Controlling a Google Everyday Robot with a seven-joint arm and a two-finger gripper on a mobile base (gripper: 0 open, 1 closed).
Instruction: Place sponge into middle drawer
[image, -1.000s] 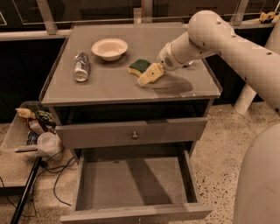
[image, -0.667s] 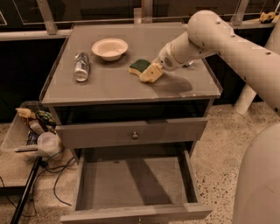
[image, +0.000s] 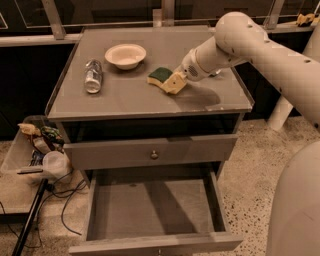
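The sponge (image: 159, 75), pale yellow foam with a dark green layer on top, lies on the grey cabinet top (image: 125, 97), right of centre. My gripper (image: 174, 83) is low over the cabinet top, right up against the sponge's right end, with the white arm reaching in from the upper right. The middle drawer (image: 152, 207) is pulled wide open below, and its plain grey inside holds nothing. Its flat front (image: 155, 244) is at the bottom edge of the view.
A white bowl (image: 125, 54) and a silver can lying on its side sit on the cabinet top to the left. The upper drawer (image: 150, 152) is pushed in. A bin of clutter (image: 37, 145) and cables stand on the floor at left.
My gripper has edged slightly left and closer to the sponge. The sponge has stayed in nearly the same spot. The drawers have not moved.
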